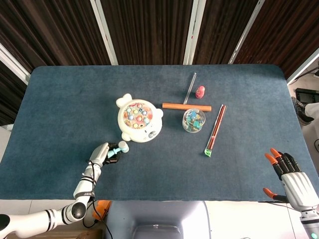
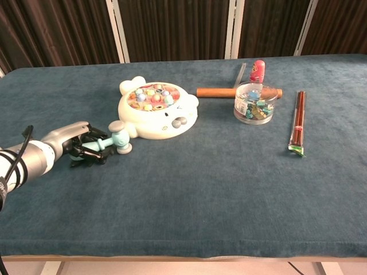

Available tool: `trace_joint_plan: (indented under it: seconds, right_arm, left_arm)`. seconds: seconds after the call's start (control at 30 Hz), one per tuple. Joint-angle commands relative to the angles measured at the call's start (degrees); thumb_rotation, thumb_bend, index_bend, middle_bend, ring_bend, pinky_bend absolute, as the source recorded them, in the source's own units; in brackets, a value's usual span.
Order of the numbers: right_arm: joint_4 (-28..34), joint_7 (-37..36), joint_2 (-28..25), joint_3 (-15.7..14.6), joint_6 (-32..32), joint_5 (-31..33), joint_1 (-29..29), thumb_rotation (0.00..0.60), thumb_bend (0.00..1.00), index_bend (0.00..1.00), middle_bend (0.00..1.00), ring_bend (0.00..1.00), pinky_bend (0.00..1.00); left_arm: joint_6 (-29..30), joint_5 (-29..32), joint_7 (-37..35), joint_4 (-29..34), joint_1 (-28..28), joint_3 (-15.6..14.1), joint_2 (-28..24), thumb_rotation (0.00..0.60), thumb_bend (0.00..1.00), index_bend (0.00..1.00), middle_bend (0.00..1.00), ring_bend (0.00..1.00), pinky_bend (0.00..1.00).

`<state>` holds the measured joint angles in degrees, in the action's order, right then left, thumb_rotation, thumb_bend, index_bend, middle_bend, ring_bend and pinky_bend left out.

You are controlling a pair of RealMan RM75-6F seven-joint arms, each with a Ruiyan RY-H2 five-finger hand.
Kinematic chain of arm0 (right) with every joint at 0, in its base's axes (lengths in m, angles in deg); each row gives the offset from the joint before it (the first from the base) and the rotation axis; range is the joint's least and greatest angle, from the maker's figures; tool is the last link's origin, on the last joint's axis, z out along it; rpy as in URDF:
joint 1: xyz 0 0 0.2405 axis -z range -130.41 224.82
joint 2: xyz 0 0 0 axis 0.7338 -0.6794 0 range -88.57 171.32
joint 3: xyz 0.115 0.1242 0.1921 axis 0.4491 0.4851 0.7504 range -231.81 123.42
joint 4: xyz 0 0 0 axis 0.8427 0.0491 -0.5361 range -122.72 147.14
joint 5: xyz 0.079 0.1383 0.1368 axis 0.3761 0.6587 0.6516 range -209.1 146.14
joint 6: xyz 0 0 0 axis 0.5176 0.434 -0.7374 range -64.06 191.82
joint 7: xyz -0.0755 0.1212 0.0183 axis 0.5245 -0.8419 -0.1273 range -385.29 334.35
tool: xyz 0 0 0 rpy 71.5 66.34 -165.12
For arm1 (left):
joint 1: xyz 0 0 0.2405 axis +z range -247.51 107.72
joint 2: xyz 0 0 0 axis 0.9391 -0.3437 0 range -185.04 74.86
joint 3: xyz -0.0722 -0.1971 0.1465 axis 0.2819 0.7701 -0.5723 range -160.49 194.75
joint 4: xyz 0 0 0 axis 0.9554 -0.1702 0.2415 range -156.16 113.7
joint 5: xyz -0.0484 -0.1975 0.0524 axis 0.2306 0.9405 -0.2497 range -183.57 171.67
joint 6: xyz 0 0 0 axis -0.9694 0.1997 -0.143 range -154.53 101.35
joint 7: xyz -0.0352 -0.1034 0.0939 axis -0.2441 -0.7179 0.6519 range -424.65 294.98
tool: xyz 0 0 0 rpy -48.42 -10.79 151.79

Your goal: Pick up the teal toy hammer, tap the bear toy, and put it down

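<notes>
Hammer (image 2: 115, 140) gripped by handle in left hand (image 2: 77, 143), fingers curled.

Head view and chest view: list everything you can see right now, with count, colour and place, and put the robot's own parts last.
table: one, dark blue cloth top, carries everything.
bear toy: one, white with coloured pegs, left of centre.
toy hammer: one, teal handle with grey head, on the table in front of the bear toy, handle in the left robot hand.
wooden stick: one, orange-brown, lying right of the bear toy.
clear tube: one, transparent, behind the stick.
small doll: one, red and pink, upright beside the tube.
clear jar: one, transparent with coloured bits inside, in front of the stick.
chopsticks: one pack, red-brown, right of the jar.
left robot hand: one, grey and black, grips the hammer handle.
right robot hand: one, grey with orange tips, off the table's right front corner, fingers spread.
</notes>
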<state>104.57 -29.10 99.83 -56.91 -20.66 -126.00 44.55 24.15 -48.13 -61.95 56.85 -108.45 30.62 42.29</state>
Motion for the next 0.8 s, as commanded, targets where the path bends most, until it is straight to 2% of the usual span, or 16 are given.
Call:
trace_joint_plan:
  seconds: [0.03,0.1,0.33,0.5,0.8]
  right_arm:
    - [0.0,0.1,0.0,0.0,0.0,0.0,0.0,0.6,0.33,0.0,0.0,0.0,0.0]
    - [0.1,0.2,0.0,0.0,0.1,0.1,0.0,0.6,0.33,0.0,0.0,0.0,0.0]
    - [0.1,0.4,0.1,0.1,0.3,0.3,-0.1,0.6,0.33,0.0,0.0,0.0,0.0]
    - [0.1,0.3,0.1,0.0,0.0,0.0,0.0,0.6,0.33,0.0,0.0,0.0,0.0]
    - [-0.3,-0.6,-0.1,-0.2,-0.4,-0.6,0.0,0.6,0.33,0.0,0.0,0.0,0.0]
  left_arm:
    - [0.3,-1.6,-0.4,-1.2,0.3,0.0,0.4,0.6,0.82,0.72,0.41,0.33,0.35]
    - [0.2,-3.4,-1.3,-1.7,0.6,-0.1,0.4,0.6,0.79,0.65,0.37,0.29,0.32]
    - [1.2,-10.1,-2.3,-3.1,1.5,-1.8,0.3,0.6,0.67,0.51,0.28,0.2,0.23]
    - [0.9,-11.7,-0.3,-4.6,1.4,-3.0,0.6,0.6,0.62,0.38,0.23,0.15,0.18]
    - [1.3,-12.8,3.0,-6.1,1.6,-4.1,1.2,0.6,0.58,0.32,0.18,0.09,0.11]
